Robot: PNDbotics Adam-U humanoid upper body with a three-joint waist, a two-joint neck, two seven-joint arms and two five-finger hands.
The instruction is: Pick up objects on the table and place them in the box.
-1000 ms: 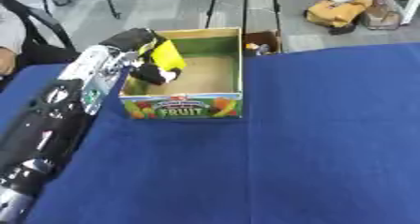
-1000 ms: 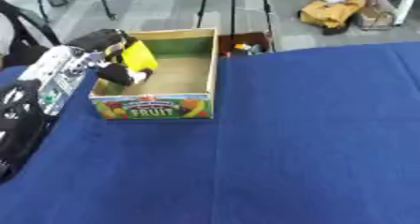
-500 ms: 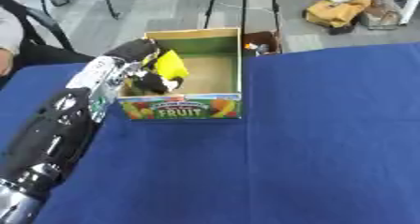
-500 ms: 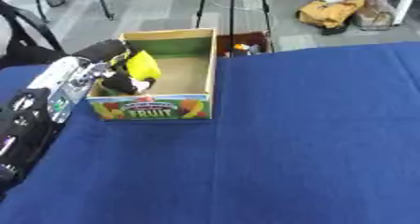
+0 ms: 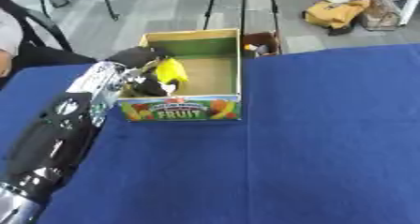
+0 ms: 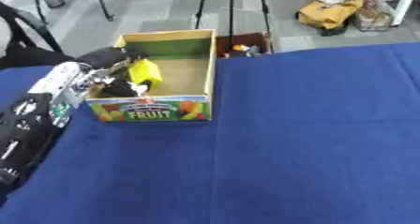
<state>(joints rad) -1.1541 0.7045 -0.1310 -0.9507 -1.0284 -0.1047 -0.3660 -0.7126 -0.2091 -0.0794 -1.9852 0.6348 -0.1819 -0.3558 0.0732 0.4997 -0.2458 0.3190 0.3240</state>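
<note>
The left eye view shows the full length of the black-and-silver left arm, running from the lower left corner up to the box; the right eye view cuts most of it off at the left edge.

The left robot hand (image 5: 138,73) sits at the upper left of the frame, over the left wall of the box (image 5: 197,109), with its dark fingers curled round a yellow object (image 5: 171,71) that is inside the box. The right robot hand appears in neither view.

The box is open-topped cardboard with a plain tan floor, a green inner back wall and a printed fruit picture on its front. It stands on the counter (image 6: 311,138), which is covered with a flat blue cloth.
</note>
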